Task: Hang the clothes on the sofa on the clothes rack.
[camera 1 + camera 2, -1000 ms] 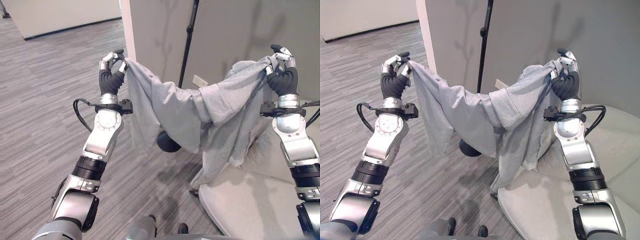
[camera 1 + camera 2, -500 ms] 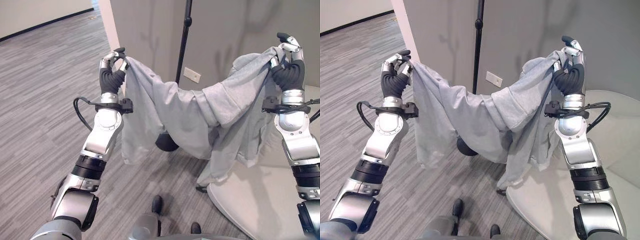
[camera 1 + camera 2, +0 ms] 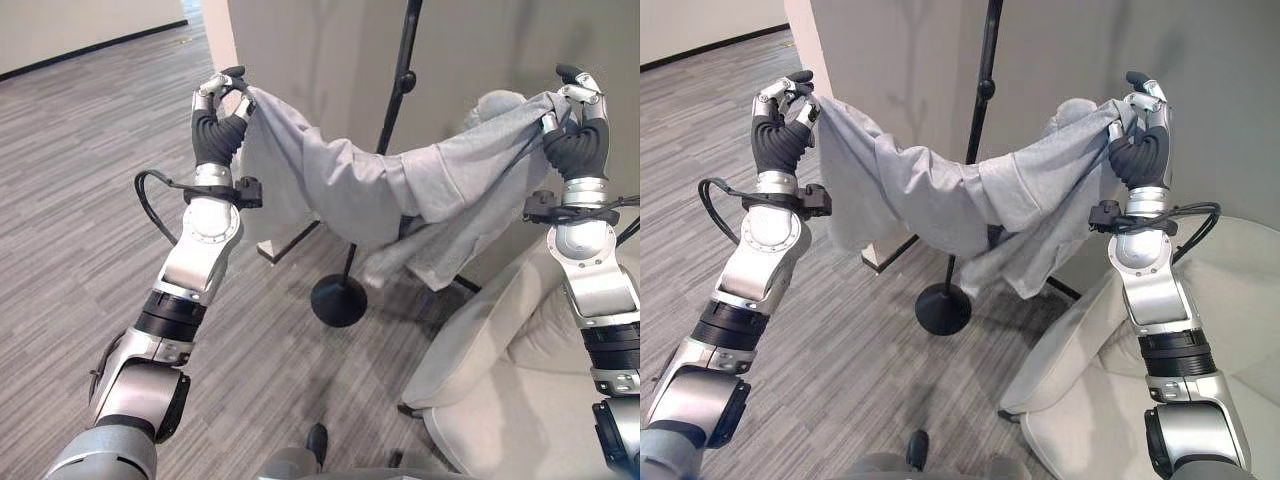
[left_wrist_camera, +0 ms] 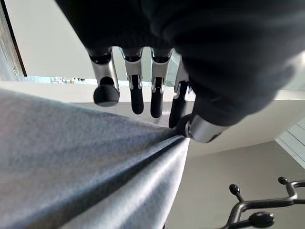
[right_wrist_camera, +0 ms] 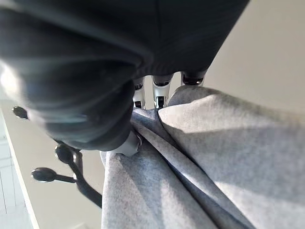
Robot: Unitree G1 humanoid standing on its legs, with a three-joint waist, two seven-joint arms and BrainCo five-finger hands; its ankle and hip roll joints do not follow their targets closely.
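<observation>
A light grey garment [image 3: 370,185] hangs stretched in the air between both raised hands, sagging in the middle. My left hand [image 3: 218,118] pinches one end at the upper left; its wrist view has the cloth [image 4: 86,162] caught between thumb and fingers [image 4: 143,98]. My right hand [image 3: 575,125] grips the other end at the upper right, with bunched cloth [image 5: 190,157] under its thumb. The black clothes rack pole [image 3: 400,85] rises behind the garment, and its round base [image 3: 338,300] stands on the floor below. The rack's hooks [image 4: 259,210] appear beyond the left hand.
A light beige sofa [image 3: 500,390] fills the lower right. A grey wall [image 3: 320,50] and its white corner post [image 3: 218,40] stand behind the rack. Grey striped carpet [image 3: 70,200] spreads to the left. A black shoe tip [image 3: 317,437] is at the bottom.
Both hands have moved the garment clear of the sofa, so it hangs straighter. The camera has shifted, and the rack's base now stands uncovered below the cloth.
</observation>
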